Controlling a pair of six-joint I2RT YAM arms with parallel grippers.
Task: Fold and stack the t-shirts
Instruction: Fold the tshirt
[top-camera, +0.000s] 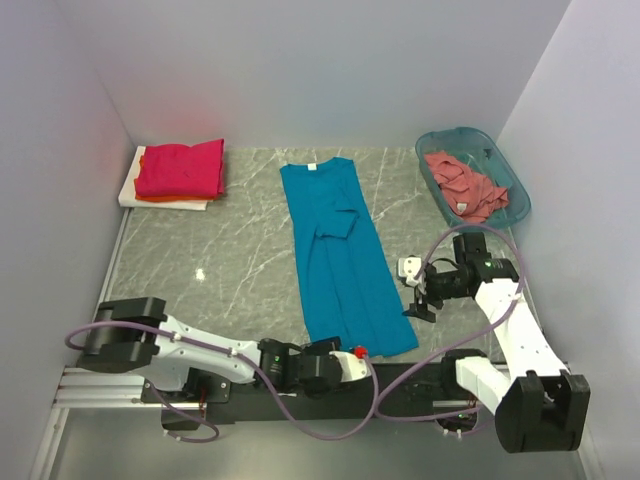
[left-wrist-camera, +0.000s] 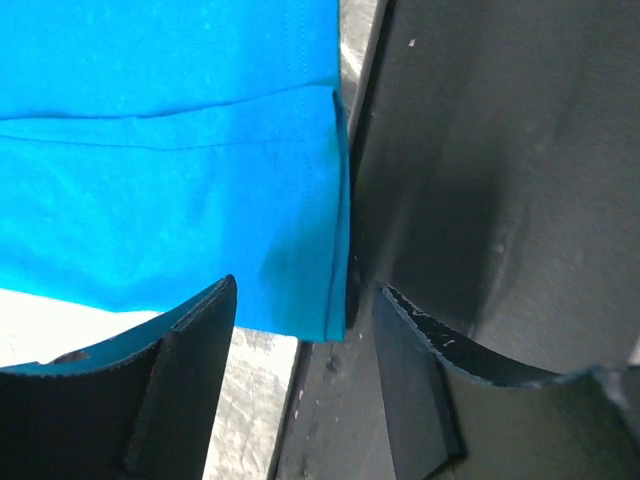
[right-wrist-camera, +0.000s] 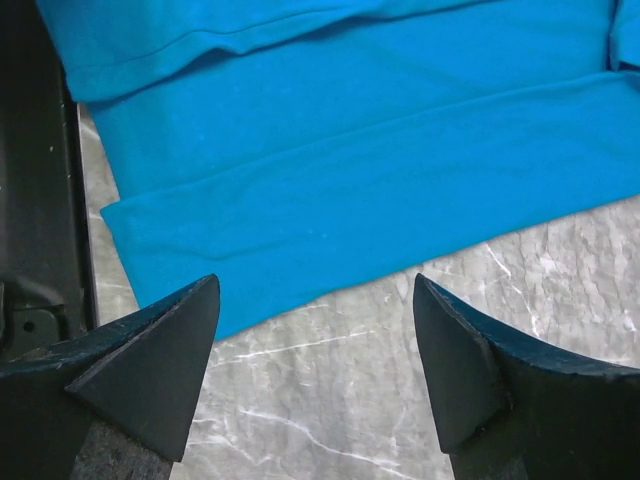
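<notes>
"Left fingers (left-wrist-camera: 190, 340): what state?"

"Your left fingers stand apart with a clear gap. The hem corner of the teal-blue t-shirt (left-wrist-camera: 180, 170) lies in that gap, at the near edge of the table (top-camera: 230, 260). You cannot tell whether either pad touches the cloth."

"And the right fingers (right-wrist-camera: 160, 340)?"

"Spread wide, and they hold nothing. They hover above the table just beside the shirt's right edge, clear of the cloth."

"Where do the shirts lie?"

"Your teal-blue t-shirt lies lengthwise at mid-table, collar at the far end, with one sleeve folded across the front. The magenta-red t-shirt (top-camera: 182, 168) lies folded on the orange t-shirt (top-camera: 160, 199). Both rest on the white board (top-camera: 127, 190) at the far left. The salmon-pink t-shirt (top-camera: 462, 185) lies crumpled in the teal basket (top-camera: 517, 190) at the far right."
</notes>
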